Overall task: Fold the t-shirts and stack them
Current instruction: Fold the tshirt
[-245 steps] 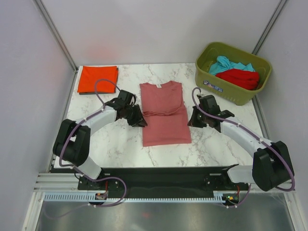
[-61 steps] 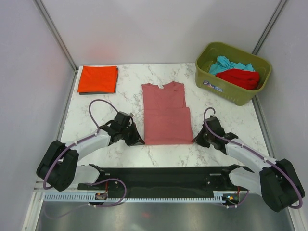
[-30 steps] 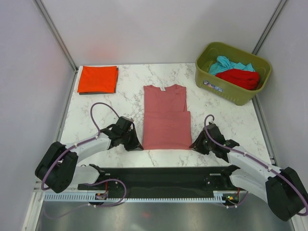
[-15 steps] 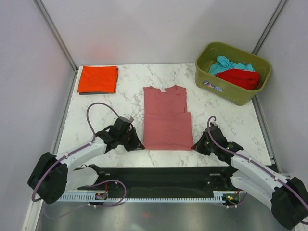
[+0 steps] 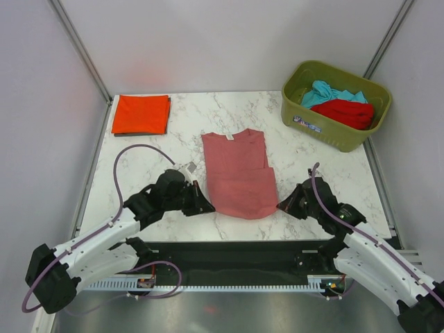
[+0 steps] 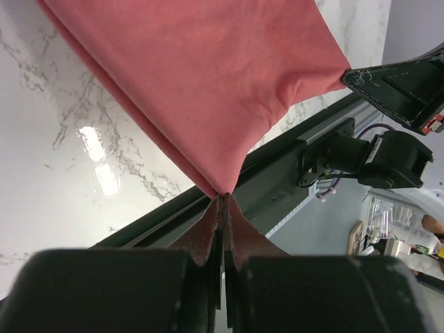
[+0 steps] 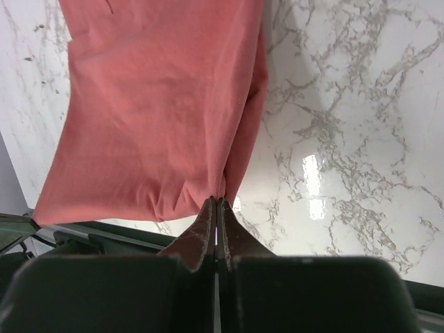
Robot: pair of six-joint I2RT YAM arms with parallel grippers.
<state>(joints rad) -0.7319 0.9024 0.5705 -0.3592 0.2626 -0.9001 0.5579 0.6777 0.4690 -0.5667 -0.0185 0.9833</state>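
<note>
A dusty pink t-shirt (image 5: 236, 173), folded narrow, lies lengthwise in the middle of the marble table, collar at the far end. My left gripper (image 5: 207, 207) is shut on its near left corner, and my right gripper (image 5: 281, 205) is shut on its near right corner. The near hem hangs lifted and sags between them. In the left wrist view the pink cloth (image 6: 208, 83) runs into the pinched fingertips of the gripper (image 6: 223, 197). The right wrist view shows the same cloth (image 7: 159, 104) pinched by the gripper (image 7: 217, 202). A folded orange-red t-shirt (image 5: 141, 114) lies at the far left.
An olive-green bin (image 5: 312, 123) stands at the far right corner, holding a teal t-shirt (image 5: 326, 91) and a bright red t-shirt (image 5: 345, 112). The black base rail (image 5: 236, 253) runs along the near table edge, right under both grippers. Grey walls close in the table.
The right gripper has shut on the near right corner. Both arms have risen and drawn back, lifting the near hem off the table; the collar end has slid slightly left.
</note>
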